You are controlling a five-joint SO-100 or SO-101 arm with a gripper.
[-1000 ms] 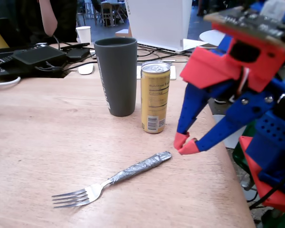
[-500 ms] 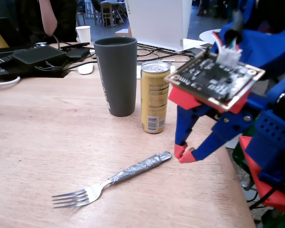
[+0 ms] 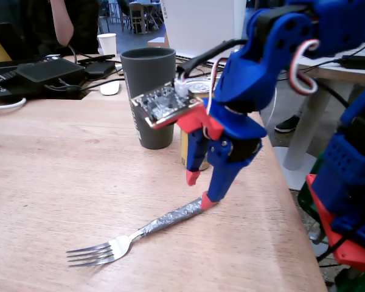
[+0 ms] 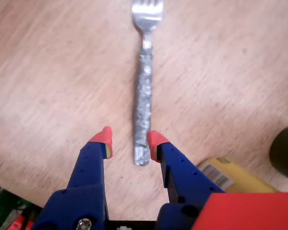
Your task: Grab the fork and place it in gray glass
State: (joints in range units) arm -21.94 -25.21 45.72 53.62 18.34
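The fork (image 3: 140, 231) lies flat on the wooden table, tines to the lower left and foil-wrapped handle toward my gripper. In the wrist view the fork (image 4: 144, 91) runs straight up the frame, tines at the top. My gripper (image 3: 201, 190) is open, with its red fingertips low over the end of the handle. In the wrist view the gripper (image 4: 128, 139) has the handle end between its fingers, close against the right fingertip (image 4: 153, 139). The gray glass (image 3: 149, 97) stands upright behind my gripper and shows as a dark shape at the right edge of the wrist view (image 4: 285, 153).
A gold can (image 3: 186, 149) stands right behind my gripper, next to the gray glass, and shows in the wrist view (image 4: 230, 175). A white paper cup (image 3: 107, 44), a white mouse (image 3: 109, 88) and black electronics (image 3: 42, 70) are at the back. The table edge (image 3: 292, 201) runs close on the right.
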